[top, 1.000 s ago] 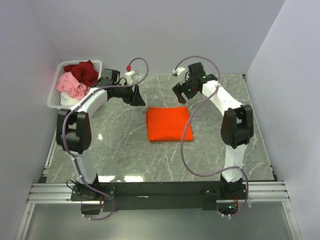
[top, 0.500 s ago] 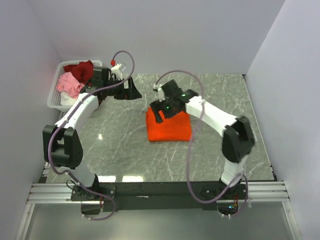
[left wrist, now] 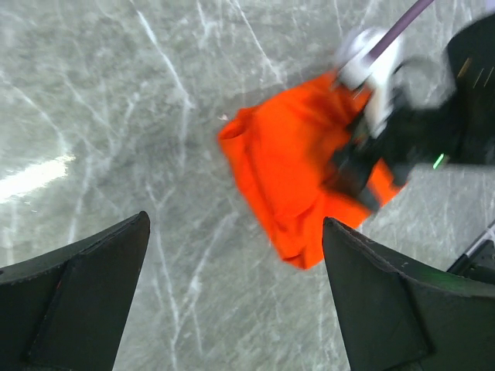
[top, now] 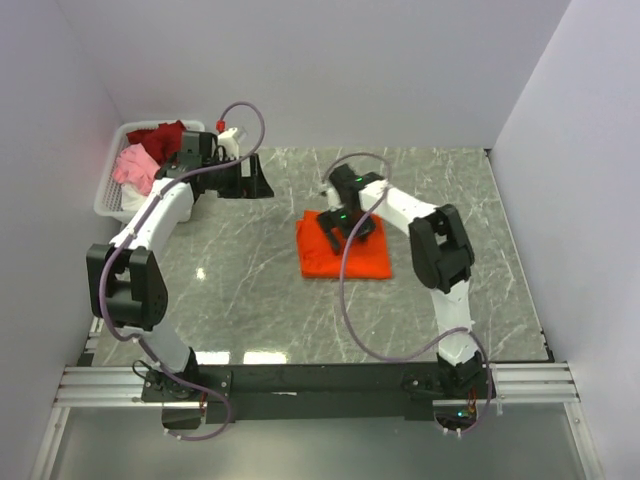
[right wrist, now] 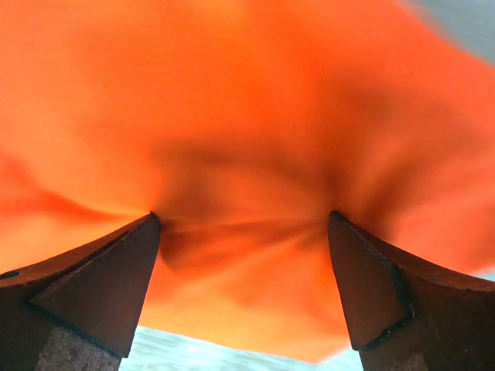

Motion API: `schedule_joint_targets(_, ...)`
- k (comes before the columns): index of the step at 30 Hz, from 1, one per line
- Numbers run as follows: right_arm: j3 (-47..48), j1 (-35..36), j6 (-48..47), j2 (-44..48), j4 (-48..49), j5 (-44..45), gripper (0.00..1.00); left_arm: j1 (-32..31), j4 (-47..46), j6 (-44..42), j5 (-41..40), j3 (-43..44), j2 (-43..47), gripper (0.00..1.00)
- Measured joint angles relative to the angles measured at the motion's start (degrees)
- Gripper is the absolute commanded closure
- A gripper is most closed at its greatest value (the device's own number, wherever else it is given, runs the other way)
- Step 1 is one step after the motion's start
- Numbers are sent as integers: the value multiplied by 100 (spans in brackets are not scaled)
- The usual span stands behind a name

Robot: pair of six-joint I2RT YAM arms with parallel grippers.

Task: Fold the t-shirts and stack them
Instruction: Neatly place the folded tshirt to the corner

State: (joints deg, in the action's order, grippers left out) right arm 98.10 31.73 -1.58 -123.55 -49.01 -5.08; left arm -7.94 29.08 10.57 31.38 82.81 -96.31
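Orange folded cloth t-shirt (top: pixel 350 262): right hand (right wrist: pixel 244 220), spread, has dropped onto it; left hand (left wrist: pixel 236 220) spread, clear only in wrist view.

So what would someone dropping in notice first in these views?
The bright orange folded cloth t-shirt in the middle of the marble table, with the open right gripper pressed into its far half. Next, the white slotted plastic basket at the far left corner, holding a dark red shirt and a pink shirt, the open left gripper near it.
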Motion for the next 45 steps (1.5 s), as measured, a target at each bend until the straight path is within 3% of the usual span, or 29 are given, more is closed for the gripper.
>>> schedule_joint_targets(12, 310, -3071, -2013, 17, -798, 393, 4, 334, 466, -466, 24, 586, -444, 1)
schedule_joint_targets(22, 1550, -4048, -2905, -581, -872, 837, 4, 387, 673, -702, 35, 831, -608, 0)
schedule_joint_targets(28, 1252, -3934, -2446, 291, -1034, 282, 5, 391, 765, -715, 57, 1080, -675, 1)
schedule_joint_targets(32, 177, -3121, -1932, 1615, -903, 138, 5, 391, 767, -693, 83, 1108, -675, 1)
schedule_joint_targets(35, -452, -2463, -1545, 2092, -719, 37, 6, 391, 763, -662, 109, 1108, -675, 1)
schedule_joint_targets(45, -667, -2780, -916, 833, -225, 367, 13, 391, 767, -529, 179, 1108, -678, 0)
